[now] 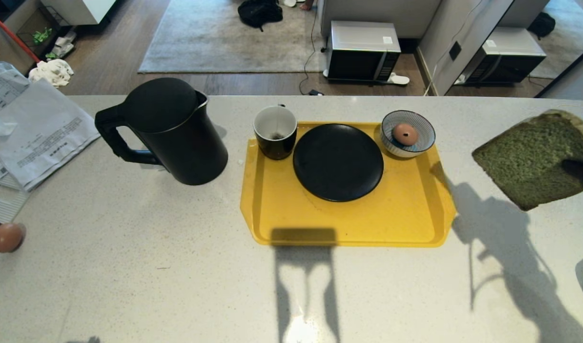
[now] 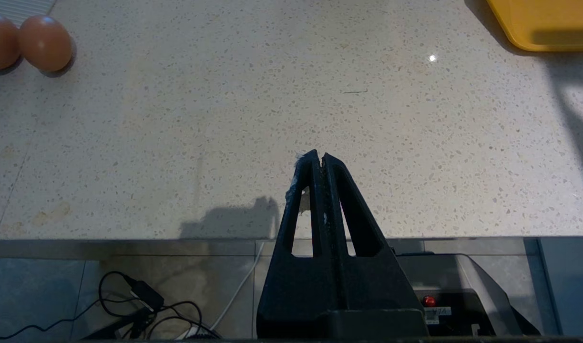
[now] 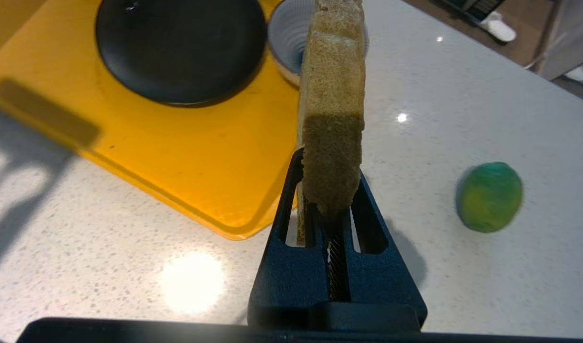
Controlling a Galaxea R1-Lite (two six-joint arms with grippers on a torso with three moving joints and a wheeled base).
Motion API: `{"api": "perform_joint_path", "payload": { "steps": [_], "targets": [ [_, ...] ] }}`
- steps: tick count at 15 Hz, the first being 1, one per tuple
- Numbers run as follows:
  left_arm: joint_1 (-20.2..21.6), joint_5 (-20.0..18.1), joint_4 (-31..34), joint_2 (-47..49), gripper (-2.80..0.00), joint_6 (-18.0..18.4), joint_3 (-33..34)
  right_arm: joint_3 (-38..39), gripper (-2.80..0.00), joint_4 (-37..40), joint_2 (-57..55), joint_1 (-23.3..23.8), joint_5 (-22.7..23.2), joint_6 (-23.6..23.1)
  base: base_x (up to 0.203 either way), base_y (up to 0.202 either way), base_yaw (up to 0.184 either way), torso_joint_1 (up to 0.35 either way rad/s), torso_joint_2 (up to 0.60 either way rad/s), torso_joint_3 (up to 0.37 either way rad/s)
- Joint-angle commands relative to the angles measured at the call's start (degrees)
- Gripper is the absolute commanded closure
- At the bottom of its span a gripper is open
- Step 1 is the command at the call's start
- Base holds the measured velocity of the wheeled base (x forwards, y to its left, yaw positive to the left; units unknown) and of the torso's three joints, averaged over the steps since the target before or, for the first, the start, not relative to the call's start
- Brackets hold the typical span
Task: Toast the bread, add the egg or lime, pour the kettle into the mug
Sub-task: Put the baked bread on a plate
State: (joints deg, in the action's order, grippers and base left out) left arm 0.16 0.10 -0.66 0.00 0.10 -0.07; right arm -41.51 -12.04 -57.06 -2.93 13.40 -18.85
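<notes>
My right gripper (image 3: 329,171) is shut on one edge of the pale green bread (image 3: 332,109) and holds it in the air, edge-on to the wrist camera. In the head view the bread (image 1: 529,159) hangs above the counter, right of the yellow tray (image 1: 348,224). The lime (image 3: 489,196) lies on the counter beside the gripper. An egg (image 1: 405,134) sits in the striped bowl (image 1: 422,143) on the tray. The black mug (image 1: 275,132) and a black plate (image 1: 338,161) also stand there. The black kettle (image 1: 169,131) stands left of the tray. My left gripper (image 2: 318,157) is shut and empty.
Two more eggs (image 1: 5,237) lie at the counter's left edge, near loose papers (image 1: 38,133). The left gripper hovers by the counter's front edge (image 2: 129,238), with cables on the floor below. Beyond the counter, a microwave (image 1: 363,50) stands on the floor.
</notes>
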Motion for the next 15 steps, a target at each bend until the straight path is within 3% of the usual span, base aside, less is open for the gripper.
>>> {"api": "perform_joint_path", "payload": {
  "steps": [1, 5, 7, 10, 13, 15],
  "targets": [
    [0.02, -0.01, -0.04, 0.0, 0.0, -0.01, -0.01, 0.41, 0.0, -0.21, -2.71, -5.99, -2.53, -0.35, 0.0, 0.0, 0.0, 0.0, 0.0, 0.0],
    [0.02, -0.01, -0.04, 0.0, 0.0, -0.01, -0.01, -1.16, 0.0, -0.5, -10.39, -18.14, -9.87, -0.45, 0.0, 0.0, 0.0, 0.0, 0.0, 0.0],
    [0.02, -0.01, -0.04, 0.0, 0.0, -0.01, -0.01, -2.62, 0.0, -2.35, -15.38, -21.48, -12.05, -0.12, 0.0, 0.0, 0.0, 0.0, 0.0, 0.0],
    [0.02, 0.08, -0.04, 0.0, 0.0, -0.01, -0.01, -4.75, 0.0, -12.92, -23.97, -26.06, -15.0, 0.26, 0.0, 0.0, 0.0, 0.0, 0.0, 0.0],
    [0.02, 0.08, -0.04, 0.0, 0.0, -0.01, -0.01, -7.61, 0.0, -14.95, -26.34, -32.77, -17.56, 0.53, 0.0, 0.0, 0.0, 0.0, 0.0, 0.0],
    [0.02, -0.01, -0.12, 0.0, 0.0, -0.01, -0.01, -9.06, 0.0, -15.33, -28.81, -34.65, -19.19, 2.11, 0.0, 0.0, 0.0, 0.0, 0.0, 0.0]
  ]
}}
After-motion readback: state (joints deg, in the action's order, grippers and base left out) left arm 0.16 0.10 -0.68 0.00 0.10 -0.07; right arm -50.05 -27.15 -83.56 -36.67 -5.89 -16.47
